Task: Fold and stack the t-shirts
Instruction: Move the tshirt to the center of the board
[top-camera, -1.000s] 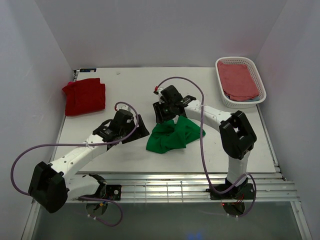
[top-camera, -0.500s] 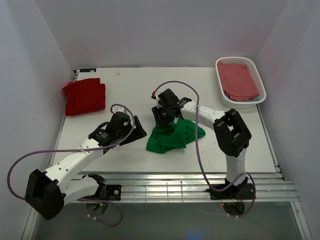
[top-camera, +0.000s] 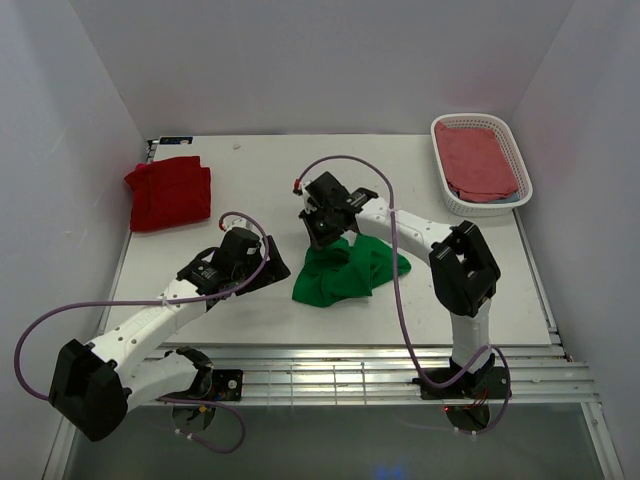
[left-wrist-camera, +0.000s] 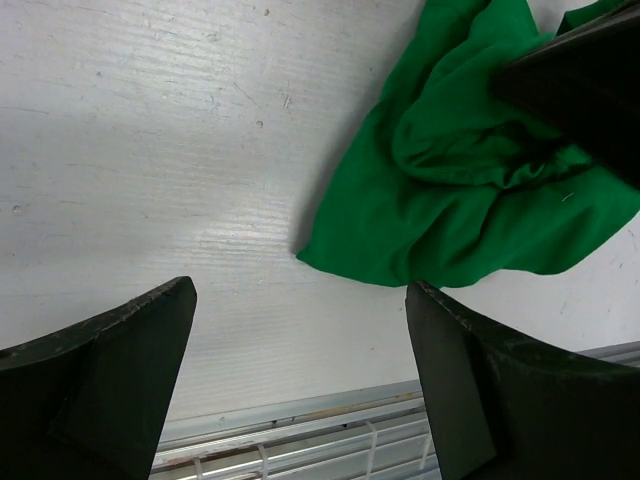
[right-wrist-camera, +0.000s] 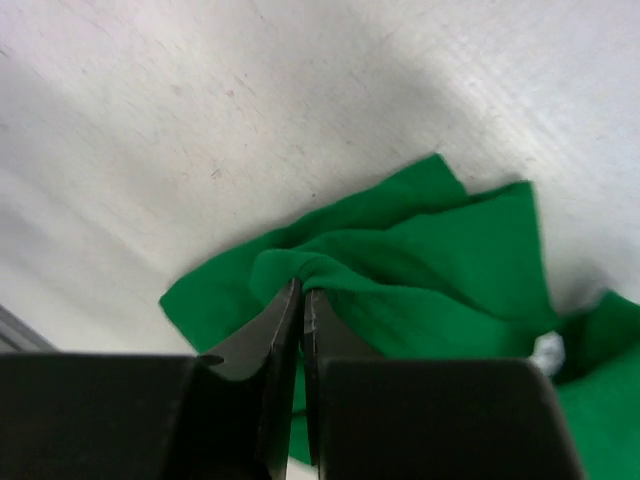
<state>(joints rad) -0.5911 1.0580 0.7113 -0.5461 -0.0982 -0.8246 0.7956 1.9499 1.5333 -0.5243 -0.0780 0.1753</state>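
Green t-shirt (top-camera: 345, 275) pinched in right pincer (right-wrist-camera: 301, 288); left pincer (left-wrist-camera: 300, 290) spread wide beside it

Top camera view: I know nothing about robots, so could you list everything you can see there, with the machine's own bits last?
green t-shirt: one, bright green, crumpled at the table's middle
red t-shirt: one, deep red, far left corner
basket: one, white, far right corner
cloth: one visible, pinkish red, lying inside the basket
table: one, white, under everything
cables: two, purple, one looping along each arm
left arm, right arm: two, white with black joints, bases at the near edge
left gripper: one, black, open and empty, left of the green t-shirt
right gripper: one, black, shut on a fold of the green t-shirt
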